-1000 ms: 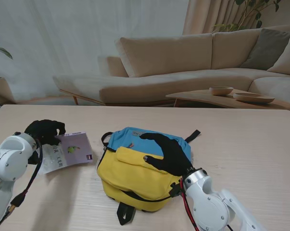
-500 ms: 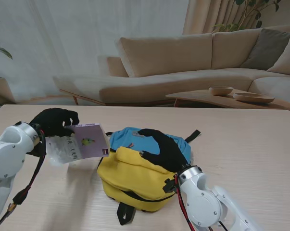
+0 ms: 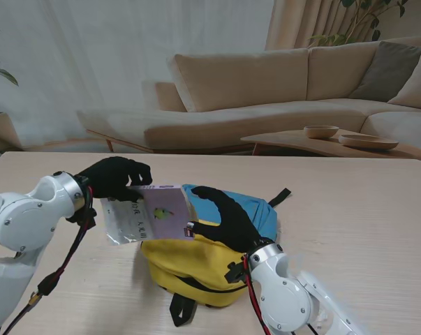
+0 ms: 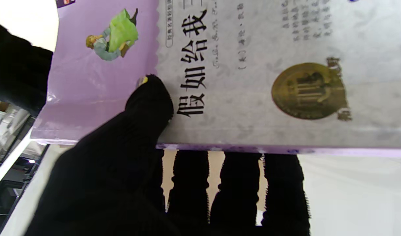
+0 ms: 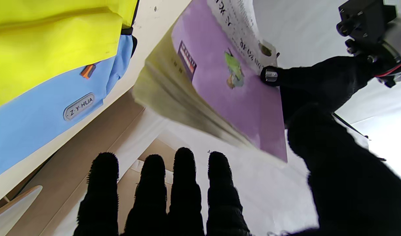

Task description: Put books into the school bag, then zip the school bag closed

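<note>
**Book held over the school bag's left edge**

We see the left hand (image 3: 116, 178) gripping the book (image 3: 151, 215), thumb on its purple cover, four fingers (image 4: 235, 183) under it. The book is off the table (image 3: 350, 202), tilted, its right corner overlapping the school bag (image 3: 196, 262). Our right hand (image 3: 227, 216) hovers above the school bag, fingers extended and apart, holding nothing. Whether the bag's opening is unzipped we cannot tell.

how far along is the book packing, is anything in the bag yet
Nothing visibly packed or zipped yet. The left hand holds the purple book in the air over the school bag, whose yellow front the right hand hovers above. Inserting the book and zipping remain.
</note>
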You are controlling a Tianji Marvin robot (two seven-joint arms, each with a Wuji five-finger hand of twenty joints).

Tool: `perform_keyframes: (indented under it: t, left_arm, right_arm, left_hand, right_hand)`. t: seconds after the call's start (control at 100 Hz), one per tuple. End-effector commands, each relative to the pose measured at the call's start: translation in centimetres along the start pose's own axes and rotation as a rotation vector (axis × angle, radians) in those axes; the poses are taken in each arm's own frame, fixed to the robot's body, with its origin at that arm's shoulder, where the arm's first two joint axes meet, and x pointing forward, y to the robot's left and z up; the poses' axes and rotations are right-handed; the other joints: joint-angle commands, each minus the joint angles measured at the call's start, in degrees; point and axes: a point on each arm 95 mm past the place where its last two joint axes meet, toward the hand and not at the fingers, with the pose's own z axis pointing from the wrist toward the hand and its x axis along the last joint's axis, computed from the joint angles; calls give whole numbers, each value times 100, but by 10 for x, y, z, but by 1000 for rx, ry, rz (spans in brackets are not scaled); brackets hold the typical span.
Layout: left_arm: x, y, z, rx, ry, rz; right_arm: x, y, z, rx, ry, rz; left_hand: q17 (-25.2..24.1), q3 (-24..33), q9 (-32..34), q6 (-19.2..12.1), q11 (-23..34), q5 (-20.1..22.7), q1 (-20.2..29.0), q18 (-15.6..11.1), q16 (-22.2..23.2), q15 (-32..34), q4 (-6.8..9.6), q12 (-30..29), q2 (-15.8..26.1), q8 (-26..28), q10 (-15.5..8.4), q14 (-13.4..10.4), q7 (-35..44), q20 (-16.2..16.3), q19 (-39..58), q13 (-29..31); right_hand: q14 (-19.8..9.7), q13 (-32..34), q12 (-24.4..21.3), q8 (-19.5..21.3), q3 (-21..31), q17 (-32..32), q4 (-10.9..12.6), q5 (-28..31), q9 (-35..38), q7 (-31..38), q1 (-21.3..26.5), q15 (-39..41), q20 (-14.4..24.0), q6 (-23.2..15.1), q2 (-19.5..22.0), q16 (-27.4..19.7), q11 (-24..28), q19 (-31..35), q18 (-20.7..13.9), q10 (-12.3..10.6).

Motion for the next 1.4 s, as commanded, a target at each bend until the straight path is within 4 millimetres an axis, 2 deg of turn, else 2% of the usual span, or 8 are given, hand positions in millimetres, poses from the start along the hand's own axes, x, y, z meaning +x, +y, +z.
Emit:
perform_keyframes:
  t: [0.0, 0.51, 0.6, 0.69, 0.84, 1.01, 1.18, 1.39]
  left_arm:
    - [10, 0, 3, -17, 26, 6]
    - [41, 7, 20, -99, 190, -72]
    - [45, 9, 23, -107, 213, -89]
    - [48, 10, 25, -110, 228, -89]
    - [50, 10, 25, -109, 228, -101]
    - [48, 11, 22, -92, 217, -140]
    - [44, 13, 15, -84, 215, -176]
    - [36, 13, -2, -15, 189, -233]
  right_arm:
    - [7, -9, -2, 19, 10, 17]
    - [20, -23, 0, -33, 15, 91]
    - [21, -25, -1, -36, 18, 114]
    - [23, -25, -1, -39, 17, 164]
    - [25, -24, -2, -31, 5, 217]
    - [26, -22, -3, -55, -17, 278]
    - [25, -16, -2, -74, -32, 333]
    - [22, -4, -1, -131, -24, 339]
  left_hand:
    - [-58, 470, 324, -991, 1167, 855, 891, 305, 112, 251, 902, 385, 1461, 825, -210, -13, 1250, 178, 303, 108]
    - [-58, 456, 314, -982, 1150, 859, 903, 292, 117, 217, 912, 388, 1473, 869, -205, -24, 1225, 181, 301, 102]
    - [-60, 448, 316, -980, 1149, 854, 903, 290, 119, 215, 912, 387, 1478, 873, -217, -21, 1219, 180, 299, 99]
    - [-61, 442, 307, -980, 1136, 850, 905, 286, 115, 198, 907, 380, 1477, 877, -211, -20, 1215, 179, 297, 83]
    - [-184, 261, 157, -820, 704, 633, 1126, 203, -19, -216, 748, 172, 1449, 685, -232, 54, 1020, 63, 112, -99]
    - [-482, 135, -85, -380, -1160, -128, 987, 22, -740, -1228, 565, -191, 1109, -1007, 39, 93, 482, -363, -352, -675]
    - [-1130, -169, -1821, 166, -1199, -1064, -30, -233, -1926, -2716, 756, -3055, 1383, -2733, 257, -43, -757, -1012, -1329, -1702]
    - [-1648, -385, -2906, 373, -1646, -2001, -1441, -415, -2404, -3733, 1140, -3520, 1879, -3396, 199, -176, -1803, -1256, -2336, -2457]
  right_hand:
    - [6, 29, 74, -71, -227, 69, -110, -224, -155, -77, 22, -14, 107, 48, -138, 8, 76, 131, -12, 103]
    - [694, 2352, 77, 27, 2108, 1988, -281, 2836, 2773, 579, 822, 708, 831, -134, -906, 319, -16, 1470, 496, 500]
    - [889, 3078, 20, -876, 2301, 2519, -1053, 3341, 3682, 1616, 1500, 938, 853, -322, -1303, 357, -153, 1746, 662, 596]
    - [1132, 3942, -110, -1075, 2177, 3203, -1114, 4082, 4732, 2492, 2453, 1404, 899, -476, -1153, 451, -223, 2150, 980, 768]
    - [1520, 4573, 639, 1180, 2283, 4018, -891, 4995, 4896, 2491, 3000, 2916, 1194, -727, -872, 817, 907, 3392, 1108, 961]
    - [1576, 4591, 1623, 3665, 2510, 4269, -858, 5100, 4394, 2576, 3220, 4668, 1676, -718, -730, 1331, 2463, 4275, 902, 1132]
    - [1464, 4514, 2035, 4448, 2520, 4211, -797, 4929, 4176, 2895, 3288, 5333, 1931, -768, -548, 1600, 3040, 4632, 772, 1187]
    - [1439, 4491, 2092, 4592, 2495, 4187, -802, 4869, 4119, 3020, 3296, 5440, 1999, -820, -504, 1646, 3150, 4698, 741, 1177]
